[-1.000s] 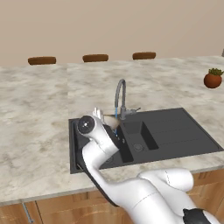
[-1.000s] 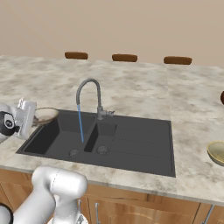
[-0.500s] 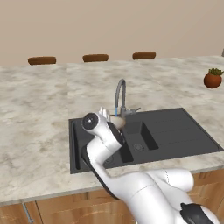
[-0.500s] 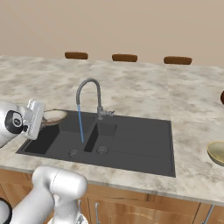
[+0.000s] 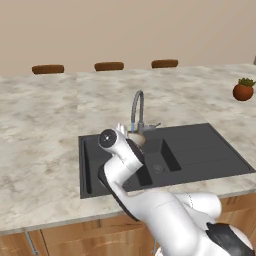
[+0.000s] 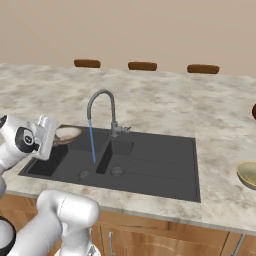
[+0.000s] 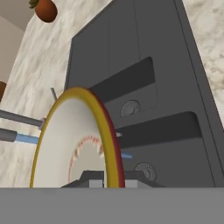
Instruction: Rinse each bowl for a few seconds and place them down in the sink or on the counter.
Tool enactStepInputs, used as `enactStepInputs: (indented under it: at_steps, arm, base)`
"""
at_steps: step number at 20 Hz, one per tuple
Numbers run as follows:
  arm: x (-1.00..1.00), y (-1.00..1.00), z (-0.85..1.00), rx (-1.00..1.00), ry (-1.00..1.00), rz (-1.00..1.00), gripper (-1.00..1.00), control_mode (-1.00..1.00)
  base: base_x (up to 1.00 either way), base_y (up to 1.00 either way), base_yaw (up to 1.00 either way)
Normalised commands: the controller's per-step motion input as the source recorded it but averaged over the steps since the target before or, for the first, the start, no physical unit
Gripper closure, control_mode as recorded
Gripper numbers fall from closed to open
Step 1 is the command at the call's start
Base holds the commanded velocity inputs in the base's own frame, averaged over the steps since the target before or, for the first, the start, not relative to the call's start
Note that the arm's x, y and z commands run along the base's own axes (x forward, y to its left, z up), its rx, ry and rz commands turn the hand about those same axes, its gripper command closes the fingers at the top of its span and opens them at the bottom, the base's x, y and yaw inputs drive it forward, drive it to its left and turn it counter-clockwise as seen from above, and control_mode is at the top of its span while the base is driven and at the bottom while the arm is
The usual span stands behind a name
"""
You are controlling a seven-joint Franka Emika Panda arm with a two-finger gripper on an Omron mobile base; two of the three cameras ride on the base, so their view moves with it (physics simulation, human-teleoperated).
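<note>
Left base view: arm swung in from frame left toward centre, gripper point(image 5: 125, 134) now beside tap point(image 5: 136, 107), sink point(image 5: 200, 150) under it.

Right base view: shallow bowl point(image 6: 66, 133) carried nearer blue stream point(image 6: 92, 142), not under it yet; second bowl point(image 6: 248, 173) waits on counter point(image 6: 150, 95), right edge.

Hand view: jaws pinching bowl rim, lower left. Rinse looks about to start.

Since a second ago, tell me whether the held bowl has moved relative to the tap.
Yes. In the right base view the shallow bowl, held in the gripper, has travelled rightward over the sink, closing on the tap and its running water.
</note>
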Motion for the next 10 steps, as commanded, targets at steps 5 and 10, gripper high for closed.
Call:
enactStepInputs:
  at_steps: [5,10]
  arm:
    - [0.22,-0.06,-0.19,0.0,0.0,0.0,1.0,-1.0]
    - [0.32,-0.03,-0.17,0.0,0.0,0.0,1.0,-1.0]
  base:
    - [0.0,0.0,0.0]
    - [0.0,0.0,0.0]
